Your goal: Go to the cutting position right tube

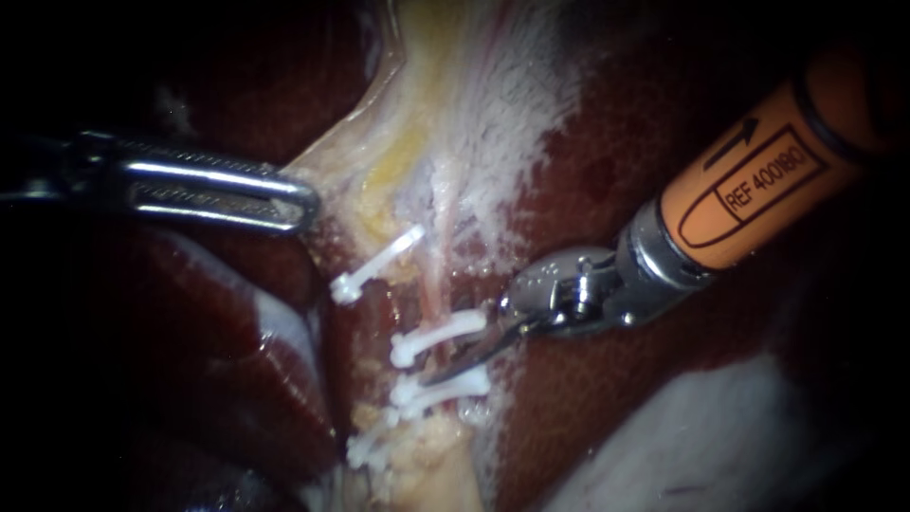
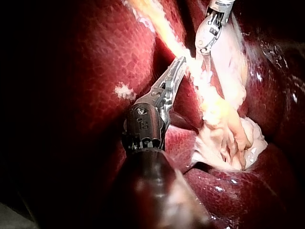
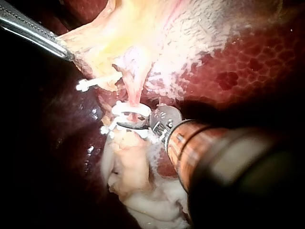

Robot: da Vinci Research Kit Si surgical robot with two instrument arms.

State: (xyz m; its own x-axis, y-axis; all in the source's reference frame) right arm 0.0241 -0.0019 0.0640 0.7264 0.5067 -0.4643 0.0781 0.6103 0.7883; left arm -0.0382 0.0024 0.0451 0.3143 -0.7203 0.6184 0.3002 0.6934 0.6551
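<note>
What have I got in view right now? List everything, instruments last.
Liver: one, dark red, surrounding everything.
Pale tissue: one sheet, yellow-white, upper centre.
Tube: one clearly visible, pink, running down the centre.
Clips: four, white; one upper left, two across the tube, one lowest.
Left instrument: one, silver, jaws shut on the pale tissue's edge.
Right instrument: one, orange shaft, tip between the two clips on the tube.

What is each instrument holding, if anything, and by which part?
My left instrument is shut on the edge of the pale yellowish tissue. My right instrument lies between clips on the right tube; whether it holds anything cannot be told.
</note>
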